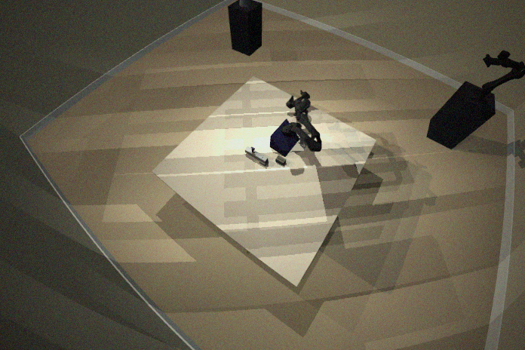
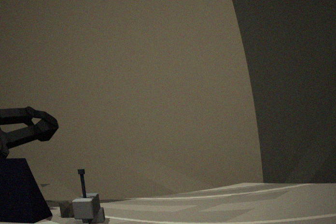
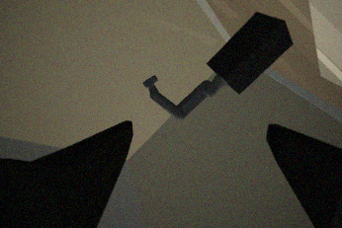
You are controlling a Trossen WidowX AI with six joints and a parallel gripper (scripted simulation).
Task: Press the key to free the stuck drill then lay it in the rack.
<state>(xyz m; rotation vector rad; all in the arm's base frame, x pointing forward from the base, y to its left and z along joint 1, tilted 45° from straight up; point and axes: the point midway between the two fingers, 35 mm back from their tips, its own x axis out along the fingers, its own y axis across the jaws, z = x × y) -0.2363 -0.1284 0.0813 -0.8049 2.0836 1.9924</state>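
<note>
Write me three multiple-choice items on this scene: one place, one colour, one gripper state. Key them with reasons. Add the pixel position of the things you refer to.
1. Where does the pedestal (image 1: 283, 144) (image 2: 21, 193) under the gripper's own arm stand?
A) on the floor
B) on the pale tabletop (image 1: 245, 201) (image 2: 224, 208) (image 3: 326, 8)
C) on a shelf

2. What colour is that pedestal?
A) dark blue
B) red
C) white

3. How is the gripper (image 1: 296, 96) (image 3: 198, 129)?
A) shut on nothing
B) shut on a drill
C) open, holding nothing

Key:
1 B: the top view shows the pedestal within the tabletop's outline.
2 A: its faces look dark blue in the top and exterior views.
3 C: in the wrist view the fingertips stand wide apart, nothing between them.
</note>
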